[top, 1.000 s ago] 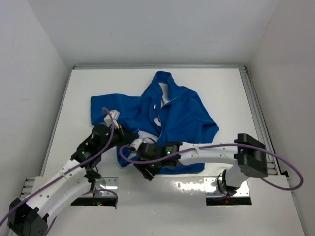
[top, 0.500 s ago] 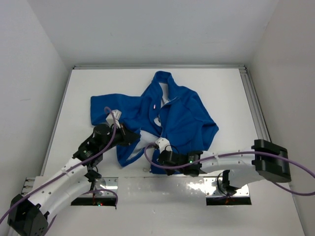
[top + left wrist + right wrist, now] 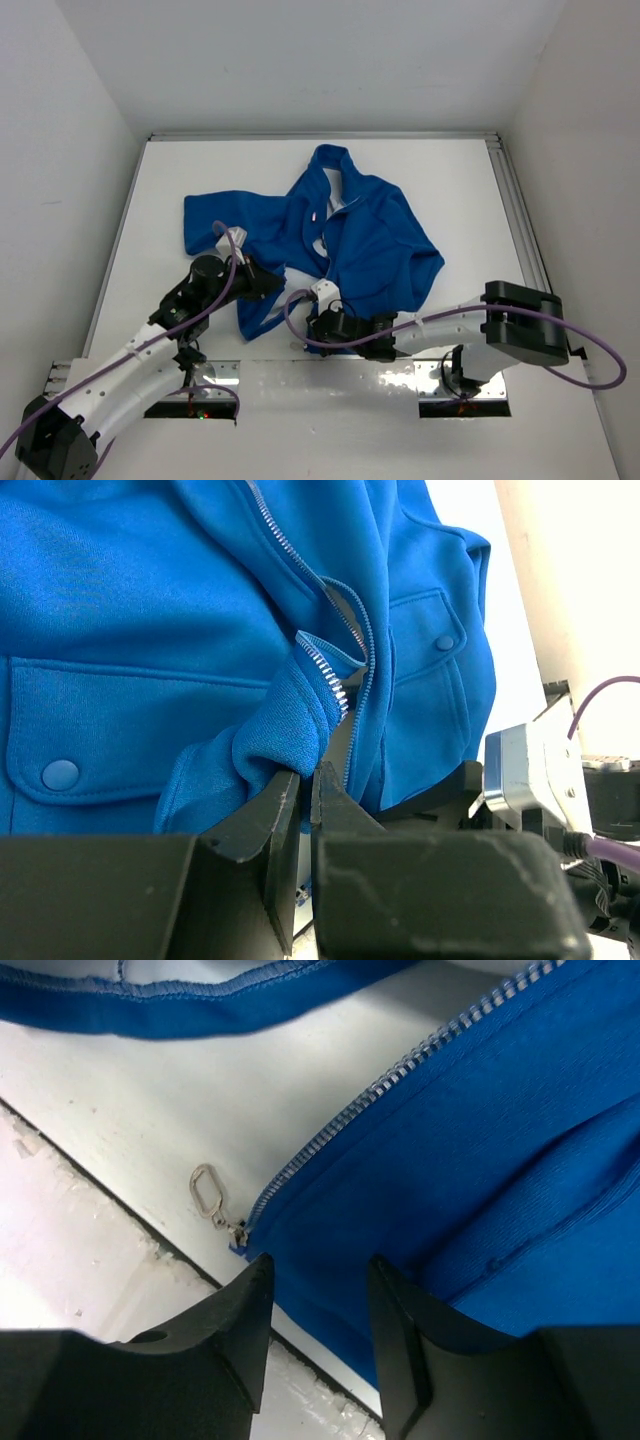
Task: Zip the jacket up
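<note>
The royal-blue jacket lies crumpled and unzipped on the white table, collar toward the back. My left gripper is shut on a fold of its left front edge, just below the silver zipper teeth. My right gripper hovers low over the jacket's bottom corner, its jaws apart with fabric showing between them. The zipper slider with its oval pull ring lies on the table just left of the right gripper's fingertips. The right front's zipper teeth run up and to the right.
A dark seam marks the table's near edge, with the glossy mounting plate beyond it. The right wrist's camera housing sits close beside my left fingers. A sleeve spreads toward the left wall.
The right arm moved down closer to the jacket's bottom corner, and its jaws stand open now. The left gripper kept its hold and barely moved.
</note>
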`<state>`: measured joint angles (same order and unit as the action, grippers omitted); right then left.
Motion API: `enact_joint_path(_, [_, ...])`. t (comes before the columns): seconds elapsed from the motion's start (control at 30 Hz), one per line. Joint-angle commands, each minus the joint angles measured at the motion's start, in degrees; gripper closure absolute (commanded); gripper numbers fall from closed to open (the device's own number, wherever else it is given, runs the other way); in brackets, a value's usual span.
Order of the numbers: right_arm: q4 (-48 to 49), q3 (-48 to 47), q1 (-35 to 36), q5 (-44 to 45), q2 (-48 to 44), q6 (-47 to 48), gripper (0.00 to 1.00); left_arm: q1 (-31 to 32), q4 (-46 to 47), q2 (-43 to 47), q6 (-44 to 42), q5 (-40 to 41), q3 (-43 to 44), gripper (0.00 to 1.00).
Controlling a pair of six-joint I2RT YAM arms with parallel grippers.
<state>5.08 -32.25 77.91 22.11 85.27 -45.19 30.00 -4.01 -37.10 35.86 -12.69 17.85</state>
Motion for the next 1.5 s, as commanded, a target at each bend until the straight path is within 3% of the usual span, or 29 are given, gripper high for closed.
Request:
enact_joint_path(0.0, [1.86, -0.09, 1.19, 1.36, -0.37, -1.83, 0.58, -0.64, 2.08, 0.63, -0.44, -0.41, 0.35, 1.00])
enact_joint_path(0.3, [-7.80, -5.36, 4.62, 8.20, 7.09, -3.50, 0.49, -0.64, 2.43, 1.77, 0.62, 0.47, -0.88, 1.00])
enact_joint_path(0.63, [-10.97, -6.51, 5.67, 11.81, 8.68, -7.02, 0.38, -0.56, 1.46, 1.94, 0.26, 0.12, -0.53, 1.00])
enact_joint_path(1.13, [-8.86, -8.62, 6.20, 13.58, 4.20, -5.17, 0.51, -0.56, 0.32, 2.74, 0.18, 0.12, -0.10, 1.00])
enact_joint_path(1.47, [-5.43, -5.55, 6.20, 9.00, 8.59, -9.03, 0.47, -0.64, 1.37, 3.35, 0.61, 0.21, -0.88, 1.00])
